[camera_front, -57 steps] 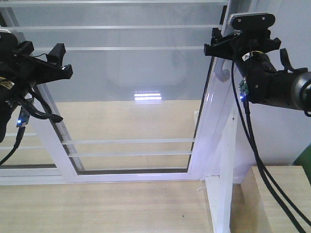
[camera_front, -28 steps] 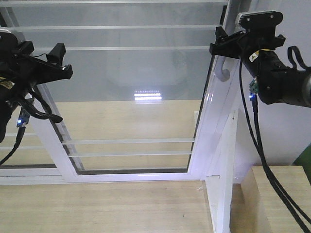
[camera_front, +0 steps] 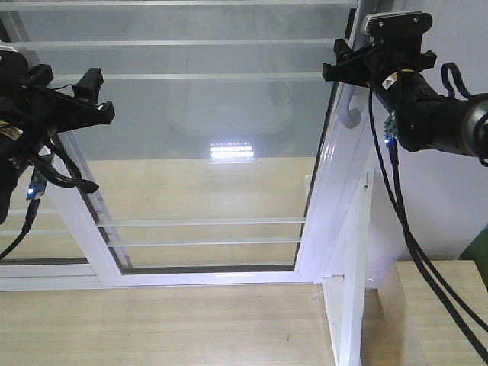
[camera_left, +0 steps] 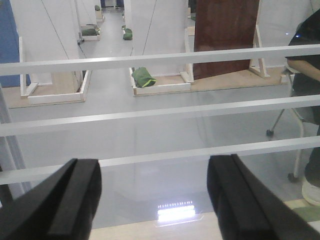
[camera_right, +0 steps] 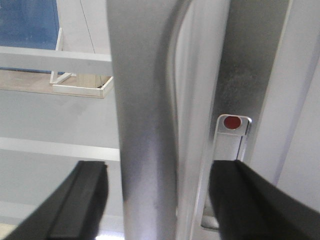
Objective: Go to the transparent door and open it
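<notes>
The transparent door (camera_front: pixel 213 114) fills the front view, clear glass in a white frame with thin horizontal bars (camera_left: pixel 160 112). Its curved silver-grey handle (camera_front: pixel 349 113) is on the right stile. My right gripper (camera_front: pixel 335 62) is at the top of that handle. In the right wrist view the handle (camera_right: pixel 145 125) stands between the gripper's (camera_right: pixel 157 200) open jaws, with a gap on each side. My left gripper (camera_front: pixel 97 95) hovers open in front of the glass at the left, and nothing lies between its fingers (camera_left: pixel 70 200).
A latch plate with a red dot (camera_right: pixel 231 122) sits on the stile beside the handle. A white fixed post (camera_front: pixel 351 290) and a wooden cabinet (camera_front: pixel 438 305) stand at the lower right. Behind the glass are a green bag (camera_left: pixel 143 77) and a seated person (camera_left: pixel 307 75).
My right gripper has shifted slightly in at the top of the handle, and the arm behind it has swung a little. The left arm and the door have not moved.
</notes>
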You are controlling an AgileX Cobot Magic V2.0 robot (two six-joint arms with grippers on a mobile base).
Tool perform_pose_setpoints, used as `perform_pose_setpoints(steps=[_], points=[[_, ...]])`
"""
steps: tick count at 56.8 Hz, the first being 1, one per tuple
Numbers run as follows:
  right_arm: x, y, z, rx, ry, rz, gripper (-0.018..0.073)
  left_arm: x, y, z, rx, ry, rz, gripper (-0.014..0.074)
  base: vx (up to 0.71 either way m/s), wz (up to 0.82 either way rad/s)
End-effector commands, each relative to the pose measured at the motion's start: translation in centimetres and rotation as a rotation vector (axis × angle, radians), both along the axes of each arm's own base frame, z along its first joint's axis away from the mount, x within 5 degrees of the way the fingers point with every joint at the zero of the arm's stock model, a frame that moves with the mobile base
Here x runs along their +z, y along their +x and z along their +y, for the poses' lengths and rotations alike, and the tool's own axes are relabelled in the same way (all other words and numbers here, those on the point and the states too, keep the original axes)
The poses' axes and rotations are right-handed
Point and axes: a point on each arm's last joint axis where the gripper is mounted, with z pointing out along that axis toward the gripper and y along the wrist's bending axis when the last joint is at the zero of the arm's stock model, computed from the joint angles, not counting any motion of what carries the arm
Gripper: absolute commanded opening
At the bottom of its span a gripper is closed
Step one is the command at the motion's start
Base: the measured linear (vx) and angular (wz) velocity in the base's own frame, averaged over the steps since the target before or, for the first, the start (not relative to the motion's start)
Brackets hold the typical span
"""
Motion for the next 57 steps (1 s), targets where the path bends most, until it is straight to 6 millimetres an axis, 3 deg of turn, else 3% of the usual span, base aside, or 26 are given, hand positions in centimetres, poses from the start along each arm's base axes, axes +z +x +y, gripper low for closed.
perform_pose_setpoints(steps=[1,11,36,57], points=[[3.8,-0.1,0.3,0.011,0.014,-0.155,0.0305,2.6,0.0,0.0,0.009,-0.022,-0.141,0.0565,0.0,0.0],[3.8,-0.3,1.4,0.052,-0.006,-0.159,-0.0017,2.6,0.0,0.0,0.009,-0.018,-0.142,0.0565,0.0,0.0],[3.9,-2.3,8.1,0.252,-0.046,-0.183,-0.0009,2.6,0.0,0.0,0.008,-0.016,-0.142,0.0565,0.0,0.0],[3.9,-3.3,10.4,0.308,-0.022,-0.182,-0.0009,2.6,0.0,0.0,0.009,-0.016,-0.142,0.0565,0.0,0.0]])
